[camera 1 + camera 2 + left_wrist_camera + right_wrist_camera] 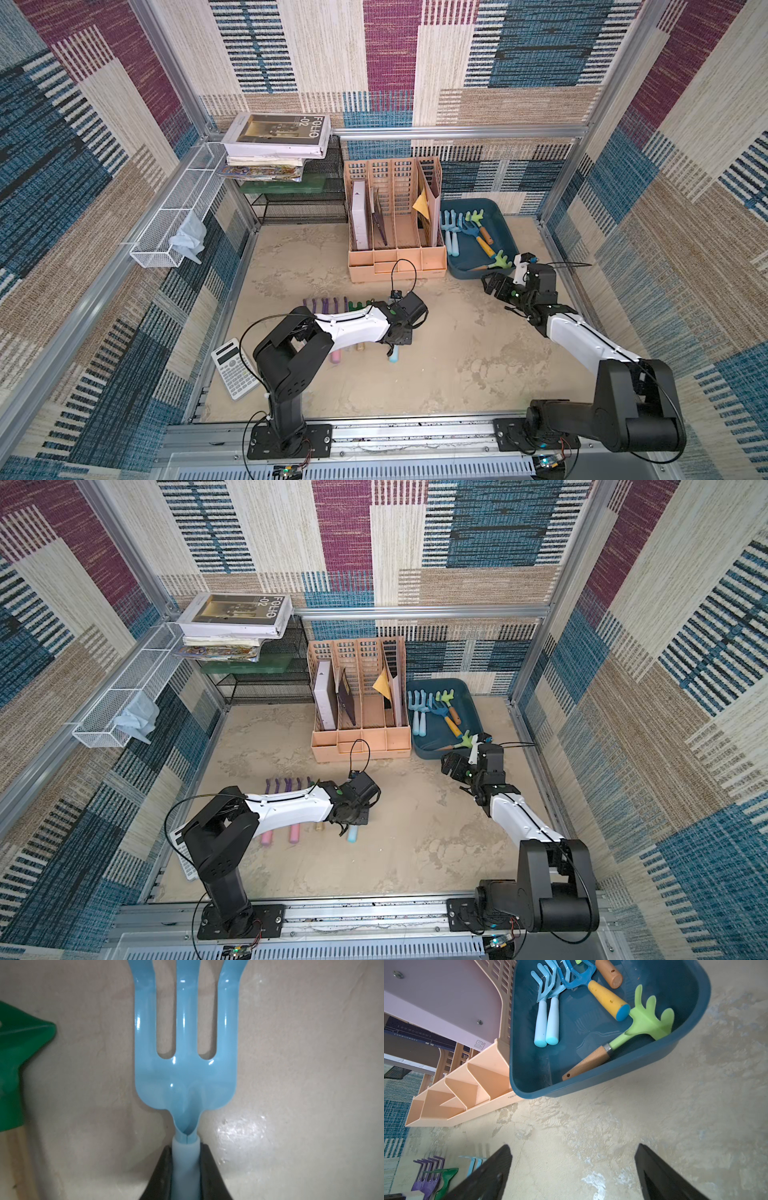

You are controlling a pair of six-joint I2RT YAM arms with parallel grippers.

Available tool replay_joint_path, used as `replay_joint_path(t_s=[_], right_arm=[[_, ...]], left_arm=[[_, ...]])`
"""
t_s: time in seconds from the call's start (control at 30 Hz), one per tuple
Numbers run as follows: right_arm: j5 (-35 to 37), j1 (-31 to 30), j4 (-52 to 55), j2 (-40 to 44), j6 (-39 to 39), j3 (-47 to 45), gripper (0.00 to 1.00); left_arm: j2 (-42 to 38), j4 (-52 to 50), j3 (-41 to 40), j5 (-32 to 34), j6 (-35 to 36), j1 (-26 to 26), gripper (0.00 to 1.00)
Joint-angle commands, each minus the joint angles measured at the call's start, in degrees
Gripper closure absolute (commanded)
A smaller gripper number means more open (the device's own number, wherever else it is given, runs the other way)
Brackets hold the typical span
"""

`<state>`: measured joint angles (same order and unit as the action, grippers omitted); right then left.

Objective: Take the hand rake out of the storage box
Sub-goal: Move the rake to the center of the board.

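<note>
- Sandy beige counter (436,365), boxed in by patchwork carpet walls.
- Far left: a white wire-mesh basket (183,191) on the wall rail with a pale blue cloth (189,239) hanging out. A calculator (233,368) lies by the left arm's base.
- Next over, a row of hand rakes lies on the counter, with the purple rakes (324,307) at its left end. The left pincer (185,1153) is clenched on the handle of a light blue hand rake (185,1076) at the row's right end. A dark green rake head (20,1053) is just beside it. Can't tell if the blue one is lifted or lying flat.
- Back middle: peach file organiser (395,257).
- Just beside its right side: the teal storage box (505,232), five rakes inside. There's a pale blue pair (451,232), a yellow-handled blue rake (484,246), a green rake (473,217) and a lime rake (648,1020) with a wooden handle along the near wall.
- The right pincer (574,1147) is released, jaws wide, holding nothing, hovering just in front of the box's near edge.
</note>
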<state>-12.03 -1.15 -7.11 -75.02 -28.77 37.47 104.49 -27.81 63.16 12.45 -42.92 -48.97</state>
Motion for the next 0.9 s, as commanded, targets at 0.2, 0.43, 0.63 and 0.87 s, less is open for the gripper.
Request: replay_joint_path(t_s=[0.2, 0.43, 0.63, 0.87], right_arm=[[-1.0, -0.1, -1.9, -0.7, 0.3, 0.0, 0.05], [-1.4, -0.1, -2.4, -0.6, 0.2, -0.5, 0.04], [-1.3, -0.1, -2.2, -0.5, 0.5, -0.5, 0.04], [-2.3, -0.1, -3.2, 0.0, 0.6, -1.1, 0.05]], left_arm=[[-2.7, -4.7, -2.0, 3.5, -1.0, 2.9, 0.82], [-1.2, -4.0, -1.3, 3.1, -1.1, 3.8, 0.8], [0.2, -4.5, 0.5, 2.1, -0.9, 4.7, 0.68], [-1.0, -7.2, 3.3, 1.3, 0.8, 4.7, 0.47]])
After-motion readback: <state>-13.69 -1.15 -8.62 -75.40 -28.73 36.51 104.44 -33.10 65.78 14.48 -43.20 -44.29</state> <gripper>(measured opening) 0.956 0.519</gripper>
